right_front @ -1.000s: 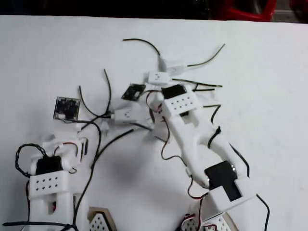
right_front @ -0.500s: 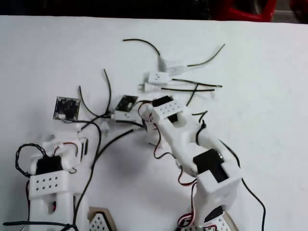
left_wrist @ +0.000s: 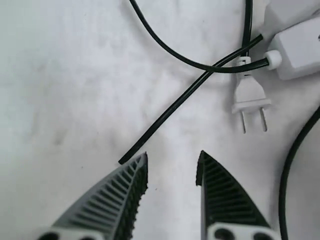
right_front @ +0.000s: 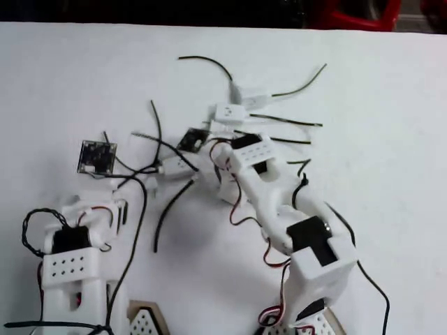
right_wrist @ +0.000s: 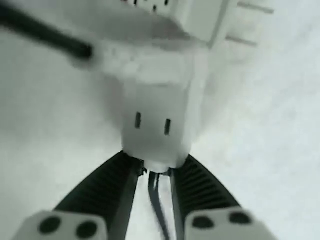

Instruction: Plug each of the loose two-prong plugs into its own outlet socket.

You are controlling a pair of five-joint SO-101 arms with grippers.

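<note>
left hand [left_wrist: 170, 170] is parked around 8 o'clock on the tabletop [right_front: 391, 84], fingers apart, nothing between them. a loose two-prong plug [left_wrist: 251, 97] lies flat just ahead of it, prongs facing the hand, with black cords [left_wrist: 175, 107] crossing beside it. the right arm [right_front: 279, 202] stretches from 5 o'clock toward the middle, right hand [right_wrist: 156, 167] clamped on a white outlet socket [right_wrist: 156, 125]. a second socket [right_front: 229, 112] sits at 12 o'clock from the middle.

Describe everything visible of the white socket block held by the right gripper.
The socket block is white, plastic-looking and rectangular, with two narrow slots on the face toward the wrist camera. The right gripper is shut on its near end, where a thin black cord leaves between the fingers. A white plug with two prongs lies just beyond it.
</note>
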